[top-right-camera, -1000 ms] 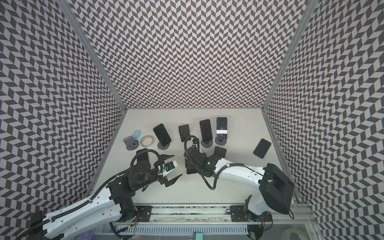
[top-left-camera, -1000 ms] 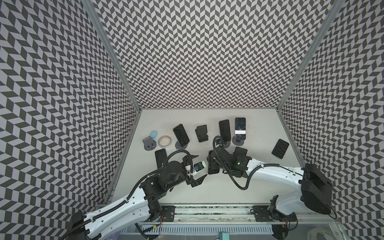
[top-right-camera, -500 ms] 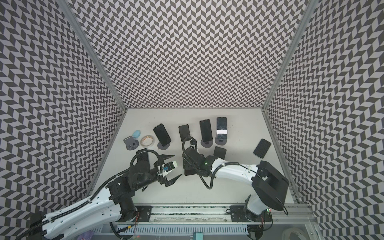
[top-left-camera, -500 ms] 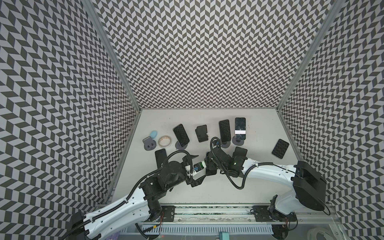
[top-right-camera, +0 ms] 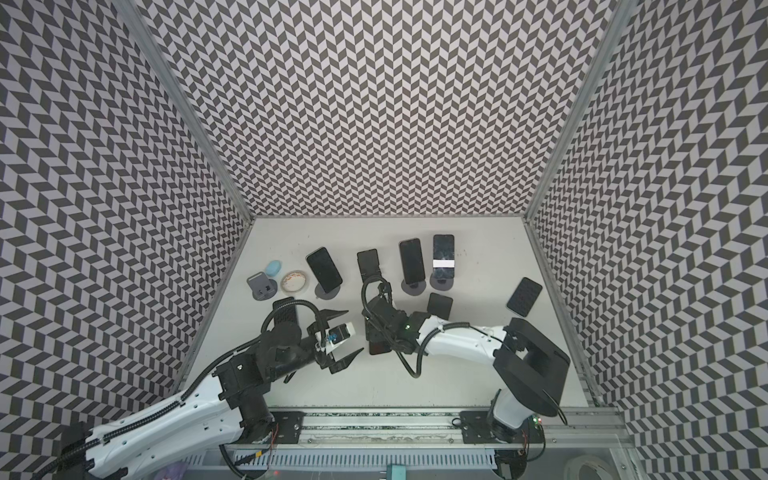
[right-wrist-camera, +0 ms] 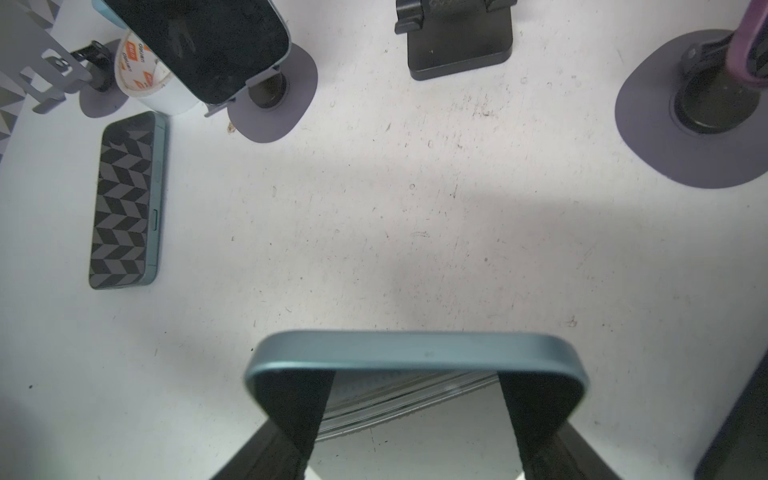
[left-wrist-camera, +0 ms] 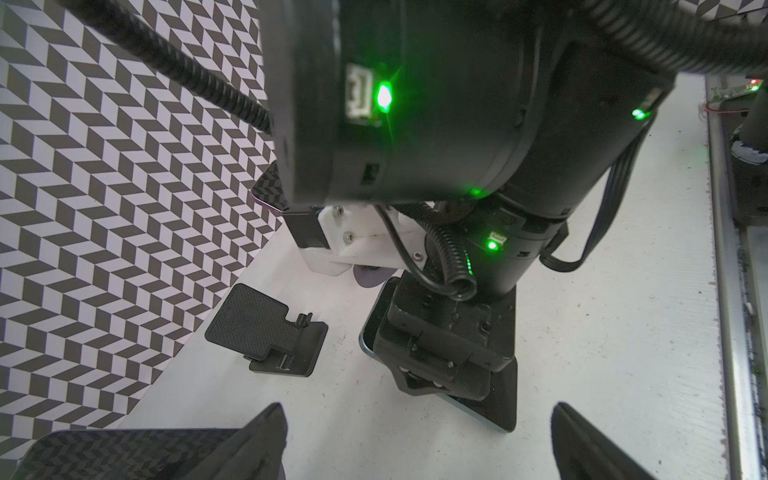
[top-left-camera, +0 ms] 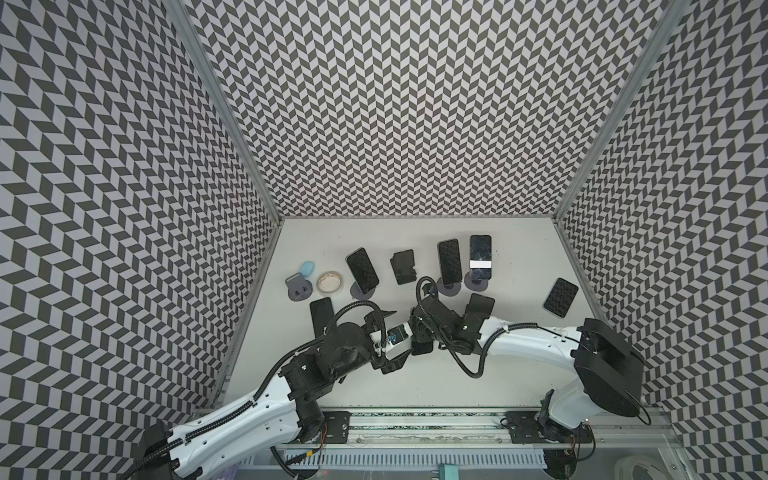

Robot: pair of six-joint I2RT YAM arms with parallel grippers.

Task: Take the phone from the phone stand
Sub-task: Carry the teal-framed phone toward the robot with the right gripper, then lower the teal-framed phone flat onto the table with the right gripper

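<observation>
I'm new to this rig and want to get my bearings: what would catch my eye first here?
The black-and-white chevron walls enclose everything. Mid-table, the right tool grips a teal-edged phone by its sides, beside the open left tool. Behind them three phones lean on stands; the rightmost phone shows a bright white band across its screen.

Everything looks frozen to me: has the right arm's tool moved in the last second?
Yes. The right tool, gripping a phone, slid left, away from the near black phone stand, toward the left tool.
</observation>
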